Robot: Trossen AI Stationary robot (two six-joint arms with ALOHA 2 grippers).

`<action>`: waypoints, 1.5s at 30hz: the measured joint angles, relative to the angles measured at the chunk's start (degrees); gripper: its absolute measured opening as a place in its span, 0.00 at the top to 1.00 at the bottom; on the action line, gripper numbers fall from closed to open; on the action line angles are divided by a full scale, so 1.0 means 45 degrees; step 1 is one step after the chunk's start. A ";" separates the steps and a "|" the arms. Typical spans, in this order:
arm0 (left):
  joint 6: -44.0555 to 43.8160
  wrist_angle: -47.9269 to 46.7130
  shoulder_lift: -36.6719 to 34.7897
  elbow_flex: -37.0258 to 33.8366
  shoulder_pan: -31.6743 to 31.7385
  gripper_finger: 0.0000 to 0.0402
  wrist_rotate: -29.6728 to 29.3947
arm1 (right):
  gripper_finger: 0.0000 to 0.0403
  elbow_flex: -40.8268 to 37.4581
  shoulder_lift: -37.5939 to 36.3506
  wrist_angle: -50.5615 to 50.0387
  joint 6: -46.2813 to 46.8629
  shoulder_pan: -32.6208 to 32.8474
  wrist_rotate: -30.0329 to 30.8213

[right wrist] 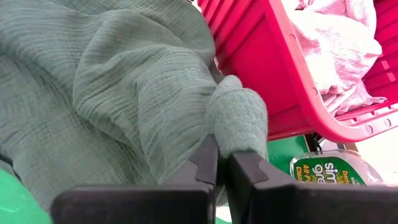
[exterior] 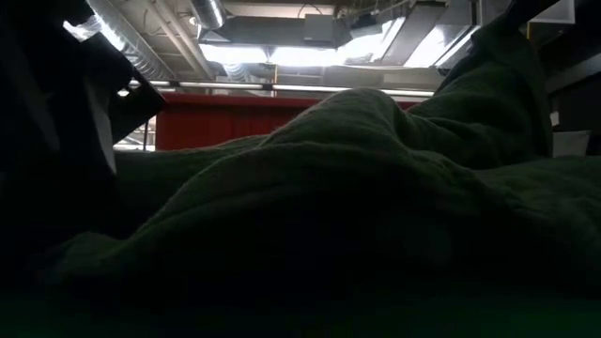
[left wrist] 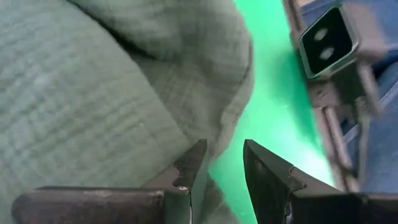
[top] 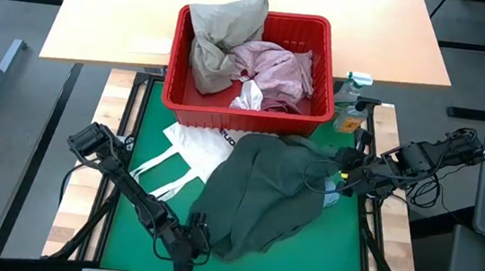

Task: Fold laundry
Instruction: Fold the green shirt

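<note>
On mat — R gripper (right wrist: 222, 163) pinching grey-green garment (top: 264, 192); L gripper (left wrist: 222, 163) open.

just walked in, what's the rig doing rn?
It's working on a dark grey-green cloth garment spread rumpled on the green mat, partly over a white tote bag. The right gripper is shut on a bunched fold of the garment near the red plastic slotted basket. The left gripper is open at the garment's near edge, gripping nothing. The basket holds beige and mottled pink pieces, not yet folded.
</note>
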 joint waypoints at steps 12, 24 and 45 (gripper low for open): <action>-0.0217 -0.0553 0.0123 0.0000 0.0026 0.73 0.0087 | 0.93 0.0000 0.0000 0.0000 0.0000 -0.0004 0.0000; 0.0628 0.0486 0.0175 0.0005 0.0194 0.65 0.0205 | 0.65 0.0000 0.0005 0.0170 -0.0037 0.0000 -0.0165; 0.1811 0.0543 0.1335 0.0087 0.0121 0.65 0.0475 | 0.61 0.0005 0.0071 0.1013 -0.0092 0.0000 -0.2353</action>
